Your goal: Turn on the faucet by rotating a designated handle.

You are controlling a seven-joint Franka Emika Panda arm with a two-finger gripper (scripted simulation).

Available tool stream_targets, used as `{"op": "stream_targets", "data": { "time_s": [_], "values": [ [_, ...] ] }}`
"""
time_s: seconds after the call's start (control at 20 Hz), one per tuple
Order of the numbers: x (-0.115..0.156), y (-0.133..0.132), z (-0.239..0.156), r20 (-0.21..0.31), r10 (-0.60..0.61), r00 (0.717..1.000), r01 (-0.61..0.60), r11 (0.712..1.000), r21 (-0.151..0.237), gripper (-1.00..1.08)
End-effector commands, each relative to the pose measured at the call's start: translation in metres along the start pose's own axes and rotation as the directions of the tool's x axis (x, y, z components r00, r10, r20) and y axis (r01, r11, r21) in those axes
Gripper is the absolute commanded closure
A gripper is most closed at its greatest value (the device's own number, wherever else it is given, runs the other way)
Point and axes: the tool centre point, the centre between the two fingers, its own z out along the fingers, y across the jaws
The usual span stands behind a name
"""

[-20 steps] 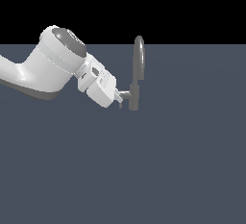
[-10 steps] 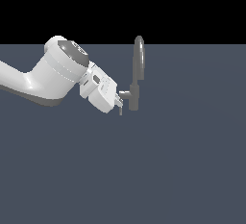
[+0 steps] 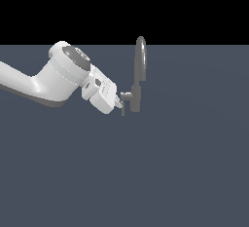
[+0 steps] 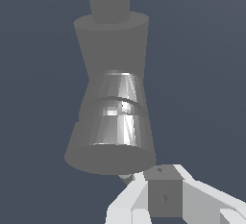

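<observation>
Flat slate-grey ground (image 3: 185, 172) fills the lower part of the exterior view and meets a black backdrop along a straight horizon; no edges or corners of this surface show, so nothing can be placed against them.

At the tip of the white arm (image 3: 53, 82), the gripper (image 3: 119, 104) sits right against the handle (image 3: 124, 98). Its fingers are too small in the exterior view to make out, and in the wrist view only white and grey blocks of the hand (image 4: 166, 199) show at close range, so whether the fingers are apart, together or clamped on the handle cannot be told.

The handle appears as a short grey stub running sideways from the faucet body toward the exterior view's left, with a slim bar hanging down at its outer end, just beside the white hand.

The faucet (image 3: 136, 92) stands upright on the grey ground, roughly central in the exterior view and close to the horizon line. Its narrow arched spout (image 3: 140, 58) rises above the horizon into the black. In the wrist view the faucet's body (image 4: 111, 117) looms large, a shiny tapered grey form directly ahead of the hand.

The arm reaches in from the exterior view's left, its wide round wrist joint (image 3: 73, 60) tilted down toward the faucet.
</observation>
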Motion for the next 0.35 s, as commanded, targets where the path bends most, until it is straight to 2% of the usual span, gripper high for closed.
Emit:
{"op": "stream_targets", "data": {
  "time_s": [0.0,0.3],
  "values": [
    [-0.011,0.005,0.026,-0.012,-0.017,1.000,0.017,0.999,-0.029,1.08],
    [-0.023,-0.003,0.038,-0.014,-0.025,1.000,0.025,0.999,-0.037,1.08]
  ]
}}
